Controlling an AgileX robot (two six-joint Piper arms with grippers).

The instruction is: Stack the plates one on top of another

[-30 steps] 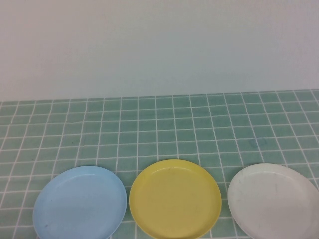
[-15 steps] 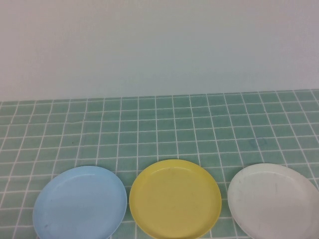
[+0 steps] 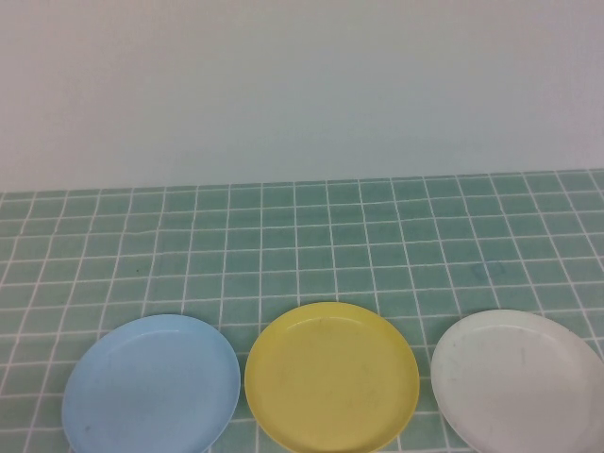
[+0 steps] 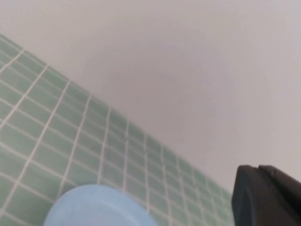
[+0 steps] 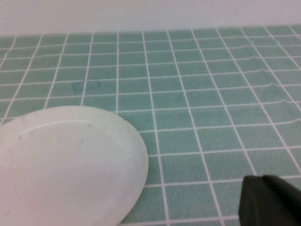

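Plates: blue (image 3: 151,385), yellow (image 3: 331,376), white (image 3: 517,379); row at worktop's (image 3: 302,236) near edge, unstacked, gaps between.
Behind yellow: open tiled worktop.
Left claw (image 4: 268,197): clenched, near blue.
Right claw (image 5: 270,201): clenched, beside white.

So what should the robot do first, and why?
Probably open the left gripper and reach down to the blue plate. All three plates lie apart in a row, blue plate, yellow plate, white, none stacked. Both grippers are shut and empty; the left gripper hangs above the blue one.
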